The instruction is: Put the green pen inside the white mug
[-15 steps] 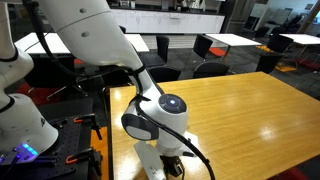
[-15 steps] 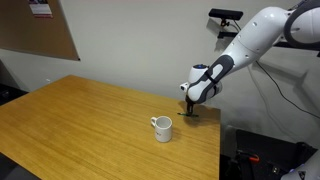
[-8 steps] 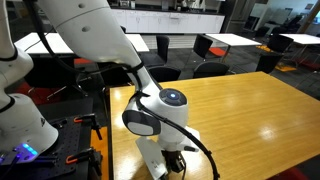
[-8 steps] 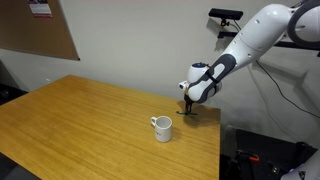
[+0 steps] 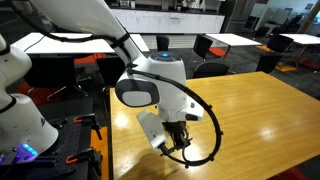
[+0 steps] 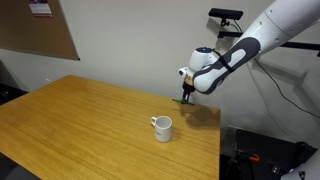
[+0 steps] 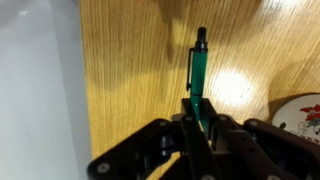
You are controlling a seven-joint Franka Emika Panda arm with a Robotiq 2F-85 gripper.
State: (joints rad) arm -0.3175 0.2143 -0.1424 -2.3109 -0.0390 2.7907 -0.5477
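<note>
My gripper [image 7: 197, 125] is shut on the green pen [image 7: 198, 70]. In the wrist view the pen sticks out beyond the fingertips, its dark tip far from the jaws. The pen hangs in the air above the wooden table [image 7: 130, 70]. The white mug [image 6: 162, 127] stands upright on the table in an exterior view, below my gripper [image 6: 186, 97] and nearer the camera. Part of the mug's printed side shows at the right edge of the wrist view. In the exterior view from behind the arm, my gripper [image 5: 178, 140] hangs over the table's near end and the mug is hidden.
The wooden table [image 6: 80, 110] stretches away from the mug. Its edge lies close behind my gripper, with a dark gap and equipment [image 6: 260, 155] beyond. Office tables and chairs [image 5: 215, 45] stand behind the table. A corkboard [image 6: 35, 30] hangs on the wall.
My gripper has risen from the table surface with the green pen held in it, and the arm has lifted higher. The mug has not moved.
</note>
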